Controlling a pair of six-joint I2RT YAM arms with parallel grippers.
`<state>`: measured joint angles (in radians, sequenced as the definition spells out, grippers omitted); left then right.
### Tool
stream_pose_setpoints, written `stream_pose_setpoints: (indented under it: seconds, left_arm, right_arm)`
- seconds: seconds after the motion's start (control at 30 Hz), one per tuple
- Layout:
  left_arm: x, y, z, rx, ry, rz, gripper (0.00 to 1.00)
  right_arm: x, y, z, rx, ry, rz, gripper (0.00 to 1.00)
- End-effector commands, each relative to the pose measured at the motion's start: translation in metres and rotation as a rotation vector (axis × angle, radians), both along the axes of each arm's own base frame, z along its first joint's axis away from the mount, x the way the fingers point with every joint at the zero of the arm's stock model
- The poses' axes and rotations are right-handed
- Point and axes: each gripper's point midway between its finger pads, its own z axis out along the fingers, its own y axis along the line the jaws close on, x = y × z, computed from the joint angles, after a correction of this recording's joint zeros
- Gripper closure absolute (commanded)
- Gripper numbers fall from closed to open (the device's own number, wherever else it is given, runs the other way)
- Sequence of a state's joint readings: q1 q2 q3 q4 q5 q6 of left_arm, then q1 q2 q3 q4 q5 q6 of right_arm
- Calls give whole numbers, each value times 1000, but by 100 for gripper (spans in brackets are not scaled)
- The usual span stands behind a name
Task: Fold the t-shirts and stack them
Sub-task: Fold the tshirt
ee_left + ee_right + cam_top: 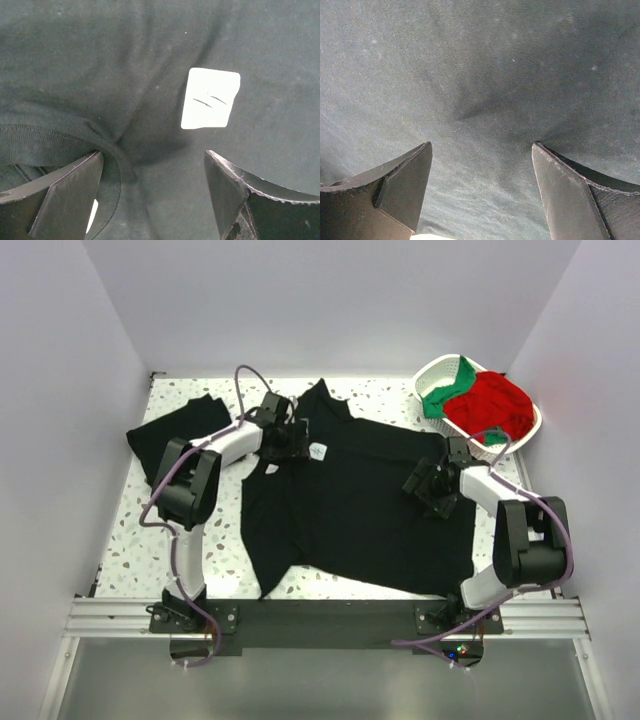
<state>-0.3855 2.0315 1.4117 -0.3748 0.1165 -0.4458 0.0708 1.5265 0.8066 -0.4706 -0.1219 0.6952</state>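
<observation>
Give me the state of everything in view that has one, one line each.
large black t-shirt, spread on the table, unfolded
second black t-shirt, apart at far left, fold unclear
neck label, facing up
basket, upright, part full
red t-shirt, crumpled in the basket
green t-shirt, crumpled in the basket
left fingers, open beside the collar, gripping nothing
right fingers, open over the large black t-shirt, gripping nothing

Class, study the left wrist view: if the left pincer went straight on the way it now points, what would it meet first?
The left pincer, open, would meet the black t-shirt first, between its collar and white neck label. It looks close to the cloth, though depth is unclear.
</observation>
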Motion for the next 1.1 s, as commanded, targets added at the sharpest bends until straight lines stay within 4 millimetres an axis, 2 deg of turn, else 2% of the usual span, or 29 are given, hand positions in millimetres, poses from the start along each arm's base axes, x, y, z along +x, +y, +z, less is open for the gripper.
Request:
stream_pose_setpoints:
  seconds: [0.0, 0.03, 0.07, 0.13, 0.17, 0.2, 0.23, 0.3, 0.4, 0.53, 0.57, 0.63, 0.67, 0.73, 0.8, 0.83, 0.87, 0.9, 0.93, 0.97, 1.0, 1.03, 1.07]
  left_arm:
    - [9, 13, -35, 89, 62, -12, 13]
    - [22, 8, -26, 80, 31, -13, 13]
    - [28, 6, -31, 82, 28, -18, 13]
    - [46, 0, -21, 70, -16, -23, 13]
    - [49, -1, -28, 79, -9, -32, 13]
    - [55, -3, -28, 82, -15, -35, 13]
    - [66, -5, -18, 83, -39, -35, 13]
    - [75, -6, -24, 103, -42, -33, 13]
    - [95, -7, -11, 111, -102, -19, 13]
    - [118, -17, 30, 72, -219, -9, 15]
    - [125, -22, 52, 44, -279, -7, 15]
    - [130, -27, 75, 18, -333, -11, 15]
    - [131, -32, 95, 2, -368, -15, 15]
    - [130, -35, 116, -12, -399, -18, 15]
    - [121, -38, 144, -31, -432, -23, 15]
    - [112, -38, 140, -26, -416, -30, 15]
    - [103, -40, 159, -45, -443, -32, 15]
    - [89, -37, 145, -33, -405, -36, 15]
    - [81, -36, 145, -39, -400, -34, 14]
    - [69, -35, 157, -51, -413, -33, 14]
    - [52, -27, 133, -26, -357, -29, 14]
    - [41, -23, 125, -22, -335, -22, 14]
    - [30, -18, 135, -35, -346, -6, 15]
  right_arm:
    - [2, -12, -34, -63, 69, -19, 15]
    - [4, -12, -35, -65, 73, -16, 15]
    - [8, -13, -37, -69, 80, -16, 15]
    - [19, -14, -33, -72, 74, -21, 15]
    - [20, -13, -36, -73, 86, -15, 15]
    - [23, -13, -35, -73, 84, -13, 15]
    - [30, -13, -32, -74, 78, -15, 15]
    - [33, -13, -33, -74, 89, -15, 15]
    - [44, -13, -24, -81, 66, -9, 16]
    - [59, -16, 2, -104, 9, 17, 16]
    - [64, -15, 11, -109, -17, 39, 16]
    - [65, -15, 29, -115, -48, 59, 16]
    - [67, -14, 38, -116, -68, 71, 16]
    - [63, -6, 58, -121, -109, 121, 16]
    - [53, 8, 66, -123, -132, 178, 16]
    - [48, 13, 69, -120, -134, 194, 16]
    - [38, 18, 71, -109, -143, 201, 16]
    - [29, 29, 70, -93, -140, 226, 16]
    - [16, 33, 59, -83, -122, 236, 16]
    - [9, 38, 59, -67, -131, 227, 16]
    - [2, 42, 54, -54, -124, 231, 16]
    - [-3, 46, 50, -33, -124, 230, 16]
    - [-16, 45, 37, -24, -85, 219, 16]
